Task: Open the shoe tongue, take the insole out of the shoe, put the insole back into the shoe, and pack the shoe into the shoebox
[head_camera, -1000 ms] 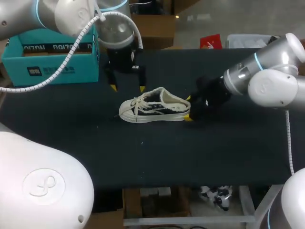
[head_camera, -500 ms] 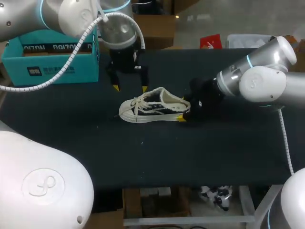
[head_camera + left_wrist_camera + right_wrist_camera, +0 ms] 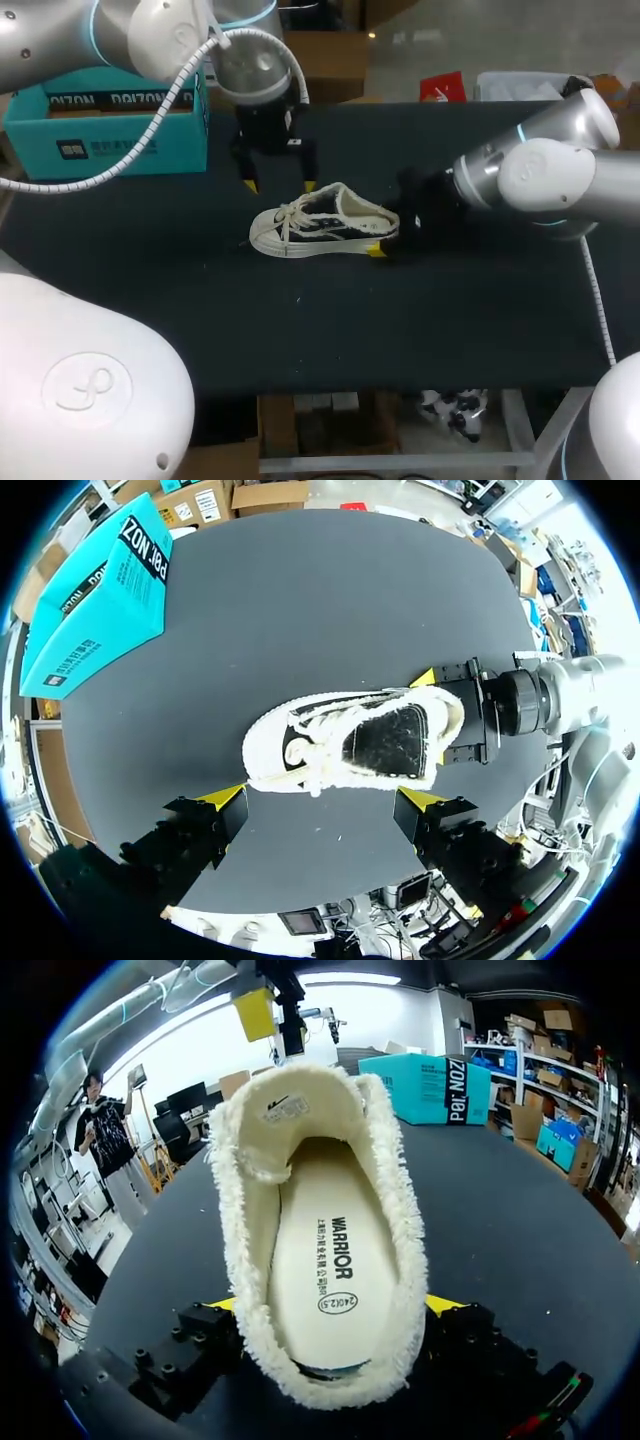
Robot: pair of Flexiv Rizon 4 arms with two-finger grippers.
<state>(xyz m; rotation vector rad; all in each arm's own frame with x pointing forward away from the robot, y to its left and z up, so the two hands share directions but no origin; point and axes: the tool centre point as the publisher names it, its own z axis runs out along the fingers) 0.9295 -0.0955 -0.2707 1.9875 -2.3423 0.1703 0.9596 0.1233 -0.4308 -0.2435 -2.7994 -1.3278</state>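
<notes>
A cream low-top shoe (image 3: 320, 225) with loose laces lies on its sole mid-table, toe to the left. My left gripper (image 3: 279, 187) hangs open just behind and above its laces; in the left wrist view the gripper (image 3: 322, 800) is above the shoe (image 3: 350, 742). My right gripper (image 3: 385, 230) is open at the heel. In the right wrist view the heel of the shoe (image 3: 240, 1140) lies between its fingers (image 3: 335, 1305), and the pale insole (image 3: 330, 1260) shows inside. The teal shoebox (image 3: 105, 130) stands at the back left.
The black tabletop (image 3: 450, 320) stretches around the shoe, with its front edge (image 3: 400, 390) nearest the camera. A white coiled cable (image 3: 150, 115) from my left arm hangs across the front of the shoebox.
My right gripper has slid left so its open fingers now flank the shoe's heel. My left gripper has shifted slightly right and closer to the shoe. The shoe has not moved.
</notes>
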